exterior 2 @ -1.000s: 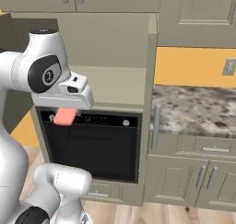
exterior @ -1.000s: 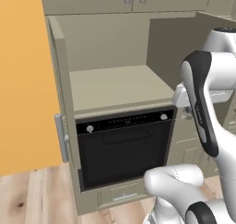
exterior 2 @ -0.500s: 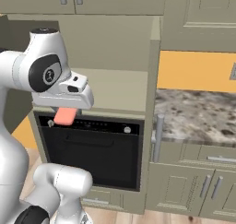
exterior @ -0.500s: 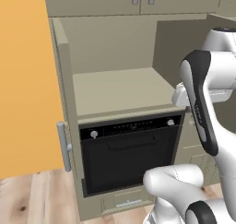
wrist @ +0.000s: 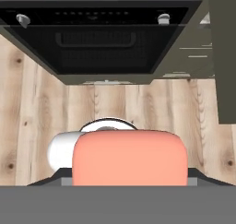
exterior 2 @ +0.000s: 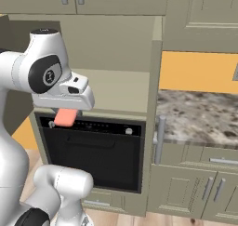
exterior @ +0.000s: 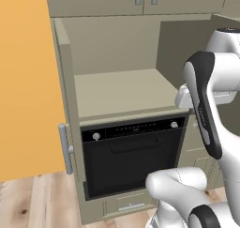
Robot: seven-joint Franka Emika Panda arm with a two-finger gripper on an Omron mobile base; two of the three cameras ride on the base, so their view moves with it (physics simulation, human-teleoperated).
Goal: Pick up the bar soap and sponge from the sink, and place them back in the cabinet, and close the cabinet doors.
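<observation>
**Soap in my claw, shelf down and ahead of it**

My gripper (exterior 2: 65, 120) is clenched on the bar soap (exterior 2: 65, 117), which hangs at centre-left of the right base view, in front of the oven (exterior 2: 93, 150) top edge. The beige shelf (exterior: 119, 91) of the cabinet (exterior: 65, 58) lies below and beyond it, so I judge the soap must go inward, then down. The shelf looks flat, both doors standing wide. In the hand view the soap's long axis runs left to right.

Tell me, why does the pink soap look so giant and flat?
Hand view: the bar soap sits right at the camera, so it looms large, evenly lit, no shine. Right base view: it looks small under the hand, above the oven.
</observation>
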